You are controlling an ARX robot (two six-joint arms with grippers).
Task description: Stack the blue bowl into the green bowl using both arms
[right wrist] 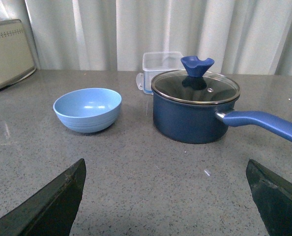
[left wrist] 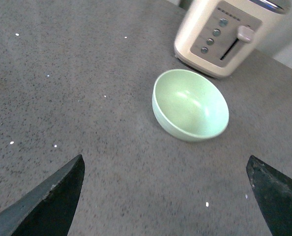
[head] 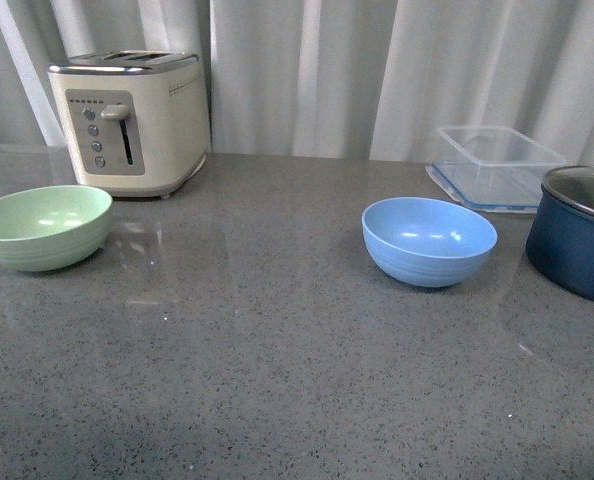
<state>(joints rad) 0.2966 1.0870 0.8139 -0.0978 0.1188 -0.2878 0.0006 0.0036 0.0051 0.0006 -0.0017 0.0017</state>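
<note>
On the grey table (head: 277,390), nothing of the stacking is done yet: the green bowl (head: 42,227) stands upright and empty at the far left, just in front of the cream toaster (head: 127,120), and the blue bowl (head: 429,240) stands upright and empty right of the middle, well apart from it. The dark blue pot (head: 577,240) with its glass lid is just beside the blue bowl on the right, with a clear plastic container (head: 497,165) behind them. All of the work looks to be left: one bowl has to be gripped, lifted, carried across and set down inside the other. Neither arm shows in the front view. In the left wrist view the left claw (left wrist: 164,161) is spread wide, its two dark fingers (left wrist: 47,201) far apart at the picture's lower corners, with bare table between them; it holds nothing and touches nothing, and the green bowl lies ahead of it, near the toaster. In the right wrist view the right claw (right wrist: 165,163) is likewise spread wide and empty, with the blue bowl ahead of one finger and the pot ahead of the gap, neither of them touched.
</note>
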